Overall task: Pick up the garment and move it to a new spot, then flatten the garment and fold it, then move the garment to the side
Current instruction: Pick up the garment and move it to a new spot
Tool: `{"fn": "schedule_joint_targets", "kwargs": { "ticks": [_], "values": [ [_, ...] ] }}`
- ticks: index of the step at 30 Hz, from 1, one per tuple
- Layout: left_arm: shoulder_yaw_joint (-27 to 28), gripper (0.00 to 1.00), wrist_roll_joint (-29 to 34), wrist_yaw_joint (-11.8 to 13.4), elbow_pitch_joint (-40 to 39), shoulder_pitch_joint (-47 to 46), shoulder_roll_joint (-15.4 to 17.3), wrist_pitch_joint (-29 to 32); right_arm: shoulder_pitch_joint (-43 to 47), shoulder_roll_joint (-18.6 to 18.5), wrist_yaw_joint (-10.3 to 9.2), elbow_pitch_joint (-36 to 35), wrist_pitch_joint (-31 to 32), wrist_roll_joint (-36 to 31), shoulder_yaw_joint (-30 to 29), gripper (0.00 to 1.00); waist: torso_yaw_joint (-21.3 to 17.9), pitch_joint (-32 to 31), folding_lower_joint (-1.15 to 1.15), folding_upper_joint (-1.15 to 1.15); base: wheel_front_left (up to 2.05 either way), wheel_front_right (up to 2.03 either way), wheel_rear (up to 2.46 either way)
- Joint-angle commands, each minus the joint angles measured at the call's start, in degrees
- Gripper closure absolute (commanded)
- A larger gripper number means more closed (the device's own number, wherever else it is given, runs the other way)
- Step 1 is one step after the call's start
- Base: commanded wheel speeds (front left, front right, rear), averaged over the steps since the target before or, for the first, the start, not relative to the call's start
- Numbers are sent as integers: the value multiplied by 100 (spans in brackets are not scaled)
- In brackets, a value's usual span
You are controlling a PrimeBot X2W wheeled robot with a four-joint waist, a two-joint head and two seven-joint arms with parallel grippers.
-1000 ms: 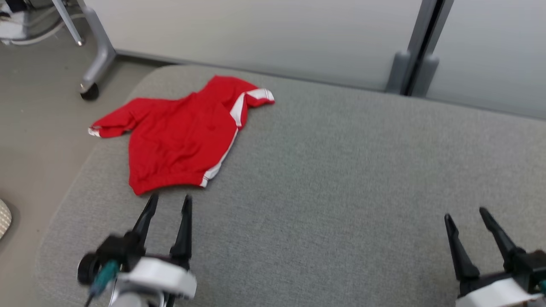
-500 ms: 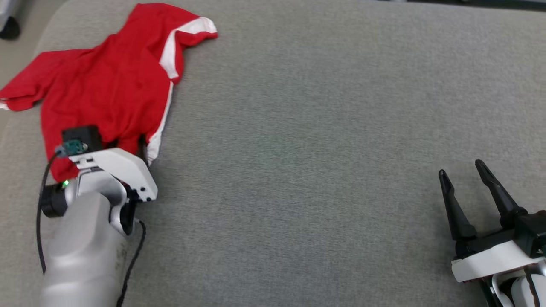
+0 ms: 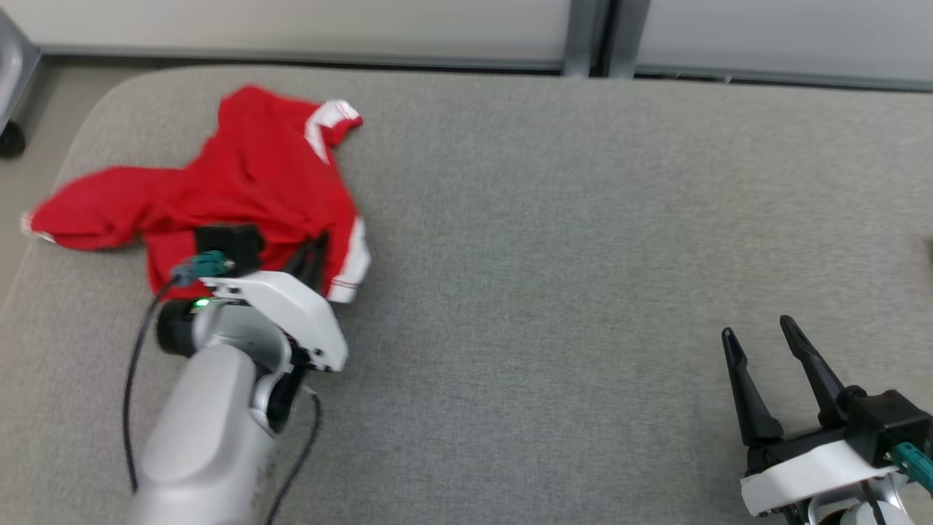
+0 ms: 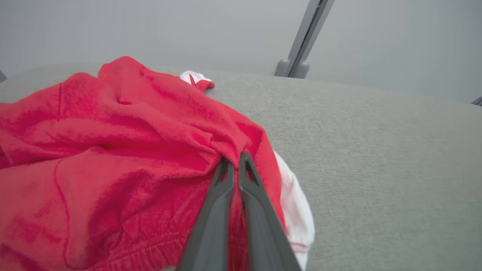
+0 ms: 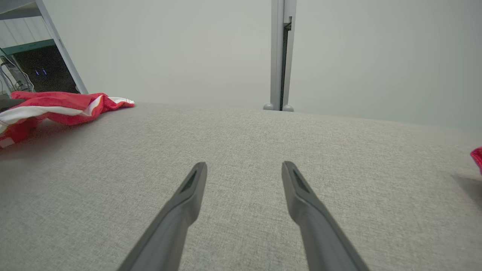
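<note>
Pick-up step: the left gripper (image 4: pixel 234 160) is pinched on a fold of the red, white-trimmed fabric garment (image 3: pixel 248 168) — the right gripper (image 3: pixel 758 326) gapes empty. Next, likely, a release and a new grip.

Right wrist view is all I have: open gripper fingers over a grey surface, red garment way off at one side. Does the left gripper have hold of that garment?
Observer: Yes. The left wrist view shows the left gripper shut on a pinched fold of the red garment.
Operator: Which part of it is pinched?
Observer: In the head view the grip sits near the hem, just beside the white side stripe.
Operator: Is the garment lying flat?
Observer: No, the head view shows it bunched and wrinkled, with one sleeve stretched toward the left edge of the grey surface.
</note>
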Motion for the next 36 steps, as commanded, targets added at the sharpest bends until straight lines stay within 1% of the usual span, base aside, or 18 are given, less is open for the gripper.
{"fn": "schedule_joint_targets", "kwargs": {
  "ticks": [1, 4, 8, 9, 10, 11, 12, 15, 19, 23, 26, 28, 29, 30, 31, 33, 34, 36],
  "values": [
    [-288, 100, -162, -42, -621, 249, -42, 174, 90, 32, -1, 10, -26, 28, -59, 0, -296, -380, 0, 0, 0, 0, 0],
    [-906, 100, -552, -50, -1974, 674, -83, 600, 173, 103, -1, 18, -26, 40, -80, 0, -538, -515, 0, 0, 0, 0, 0],
    [-1594, 100, -1447, -20, -3702, 1146, -85, 1114, 207, 164, 0, 7, -26, 43, -133, 0, -932, -584, 0, 0, 0, 0, 0],
    [-1594, 100, -1447, -20, -3702, 1146, -85, 1114, 207, 164, 0, 7, -26, 43, -133, 0, -932, -584, 0, 0, 0, 0, 0],
    [-1731, 100, -1689, 55, -4064, 1216, -88, 1187, 216, 180, -1, -5, -26, 46, -160, 0, -1035, -589, 0, 0, 0, 0, 0],
    [-1994, 100, -2098, 251, -4648, 1323, -94, 1334, 228, 205, -1, -24, -26, 44, -216, 0, -1229, -581, 0, 0, 0, 0, 0],
    [-1994, 100, -2098, 251, -4648, 1323, -94, 1334, 228, 205, -1, -24, -26, 44, -216, 0, -1229, -581, 0, 0, 0, 0, 0],
    [-2171, 100, -2617, 600, -5119, 1430, -88, 1475, 232, 245, -1, -50, -26, 50, -282, 0, -1478, -529, 0, 0, 0, 0, 0],
    [-2075, 100, -3214, 974, -4902, 1689, -92, 1525, 261, 295, -1, -42, -27, 84, -320, 0, -1749, -442, 0, 0, 0, 0, 0],
    [-1711, 100, -3418, 1214, -3943, 1909, -2, 1406, 303, 351, -1, -29, -26, 118, -371, 0, -1863, -336, 0, 0, 0, 0, 0],
    [-1424, 100, -3581, 1257, -3008, 1932, 60, 1312, 297, 365, -1, 19, -27, 113, -348, 0, -1882, -292, 0, 0, 0, 0, 0],
    [-1303, 100, -3711, 1114, -2491, 1862, 77, 1280, 261, 372, -1, 30, -26, 101, -360, 0, -1857, -281, 0, 0, 0, 0, 0],
    [-1206, 80, -3823, 1036, -2254, 1834, 72, 1237, 250, 375, -1, 36, -26, 94, -367, 0, -1838, -286, 0, 0, 0, 0, 0],
    [-1136, 51, -3919, 965, -2016, 1835, 61, 1205, 242, 376, 0, 46, -27, 84, -365, 0, -1818, -299, 0, 0, 0, 0, 0],
    [-1122, 0, -3915, 860, -1836, 1808, 68, 1150, 235, 376, -1, 53, -26, 68, -359, 0, -1794, -319, 0, 0, 0, 0, 0],
    [-1064, 0, -4032, 624, -1552, 1849, 60, 1006, 234, 363, -1, 65, -27, 49, -362, 0, -1742, -383, 0, 0, 0, 0, 0],
    [-1068, 0, -4071, 426, -1500, 1895, 45, 918, 249, 350, -1, 70, -26, 46, -371, 0, -1715, -429, 0, 0, 0, 0, 0],
    [-1071, 0, -4105, 172, -1539, 2045, 51, 711, 327, 324, -1, 81, -26, 33, -394, 0, -1662, -546, 0, 0, 0, 0, 0]
  ]
}}
